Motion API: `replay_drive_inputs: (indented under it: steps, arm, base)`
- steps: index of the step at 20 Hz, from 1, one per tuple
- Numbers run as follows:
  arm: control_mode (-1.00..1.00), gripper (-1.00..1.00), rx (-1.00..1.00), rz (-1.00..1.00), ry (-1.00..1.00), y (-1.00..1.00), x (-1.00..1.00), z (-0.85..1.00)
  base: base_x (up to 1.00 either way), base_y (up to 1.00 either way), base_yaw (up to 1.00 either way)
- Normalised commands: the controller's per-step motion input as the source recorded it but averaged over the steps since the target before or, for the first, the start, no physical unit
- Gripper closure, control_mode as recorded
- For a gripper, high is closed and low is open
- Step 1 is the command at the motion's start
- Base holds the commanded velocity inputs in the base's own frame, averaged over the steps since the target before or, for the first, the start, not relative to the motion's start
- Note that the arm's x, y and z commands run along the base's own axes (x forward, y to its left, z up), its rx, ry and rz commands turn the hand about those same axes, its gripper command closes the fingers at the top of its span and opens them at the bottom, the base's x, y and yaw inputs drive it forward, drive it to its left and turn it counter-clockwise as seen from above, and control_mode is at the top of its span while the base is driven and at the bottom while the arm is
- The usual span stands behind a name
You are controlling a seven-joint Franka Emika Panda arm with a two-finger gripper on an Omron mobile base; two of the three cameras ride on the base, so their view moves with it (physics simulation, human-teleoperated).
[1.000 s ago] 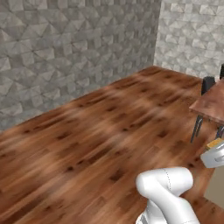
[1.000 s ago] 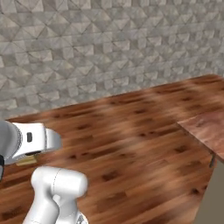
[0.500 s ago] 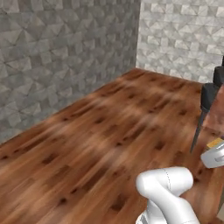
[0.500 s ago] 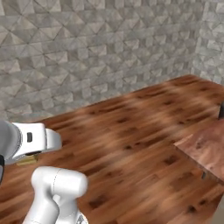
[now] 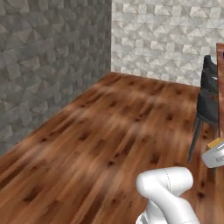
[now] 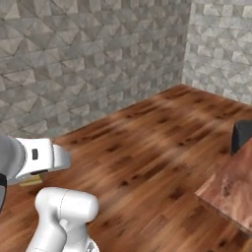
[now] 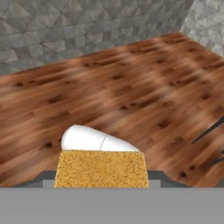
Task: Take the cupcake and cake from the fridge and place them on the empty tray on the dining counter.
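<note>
Left base view, left to right: grey stone wall (image 5: 48,65) at left meeting a paler stone wall (image 5: 170,39) at the corner, wood plank floor (image 5: 105,135) across the middle, dark stools (image 5: 209,98) on thin legs at the right edge, a reddish-brown vertical strip at the far right edge that looks like the dining counter (image 5: 220,78), can't confirm. Low at right, an orange-yellow sliver of the cake (image 5: 215,142) sits just above the grey-white hand.

Right base view, left to right: the hand juts in from the left edge, thin yellow edge of the cake (image 6: 31,181) just under it; floor in the middle, stone walls behind; a dark stool top (image 6: 242,135) at the right edge, just behind a corner of the dining counter (image 6: 231,189) at lower right.

Hand view: the cake (image 7: 101,169) is bottom centre, grainy orange-yellow block sitting right at the gripper (image 7: 101,177), held off the floor. Jaws are clamped on the cake from both sides; dark finger tips barely show at its lower corners. Floor beyond, wall at top, thin dark stool legs at right edge
</note>
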Motion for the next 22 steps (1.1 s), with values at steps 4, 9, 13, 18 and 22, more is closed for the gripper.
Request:
replay_drive_inputs:
  steps: [4, 9, 13, 18, 22]
  arm:
    - [1.0, 1.0, 0.0, 0.0, 0.0, 0.0, 0.0, 0.0]
    - [1.0, 1.0, 0.0, 0.0, 0.0, 0.0, 0.0, 0.0]
    - [1.0, 1.0, 0.0, 0.0, 0.0, 0.0, 0.0, 0.0]
    - [1.0, 1.0, 0.0, 0.0, 0.0, 0.0, 0.0, 0.0]
    - [1.0, 1.0, 0.0, 0.0, 0.0, 0.0, 0.0, 0.0]
  base:
    - [1.0, 0.22, -0.37]
    - [1.0, 0.27, -0.38]
    - [1.0, 0.33, -0.4]
    - [1.0, 0.37, -0.41]
    - [1.0, 0.44, -0.42]
